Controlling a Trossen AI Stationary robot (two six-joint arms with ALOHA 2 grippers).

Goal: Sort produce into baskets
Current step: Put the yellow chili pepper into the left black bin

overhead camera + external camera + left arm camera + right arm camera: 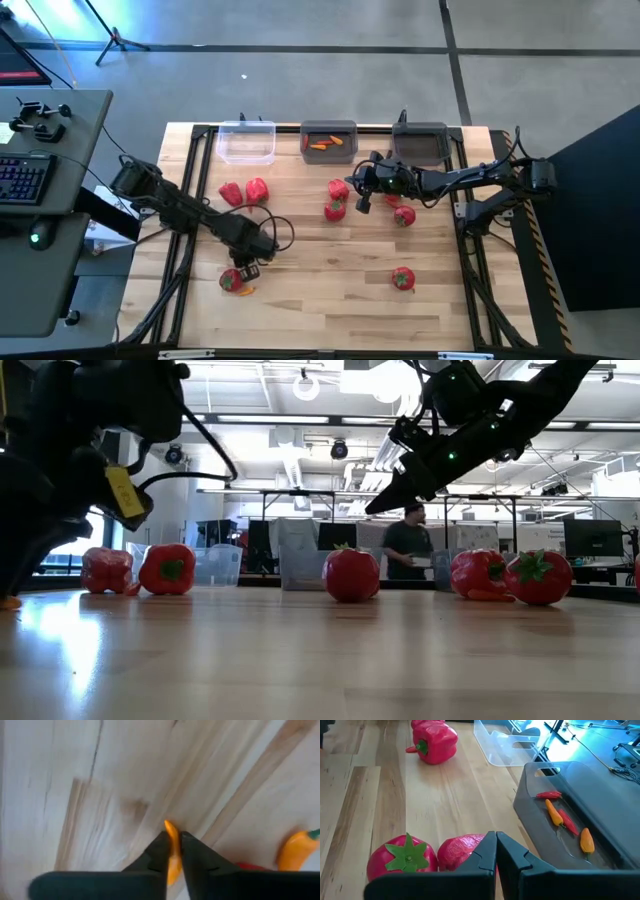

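floor (pixel 300 70): grey | desk (pixel 60 150): keyboard (pixel 22 180) | ceiling lights (pixel 300 385) | person (pixel 408 545) behind

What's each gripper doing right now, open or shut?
Left gripper: shut on an orange chilli.
Right gripper: shut, holding nothing, above the peppers.

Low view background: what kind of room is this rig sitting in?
Probably an open robotics lab or workshop: exposed ceiling ducts and strip lights, rows of workbenches with monitors where a person stands, and a keyboard desk beside the wooden table.
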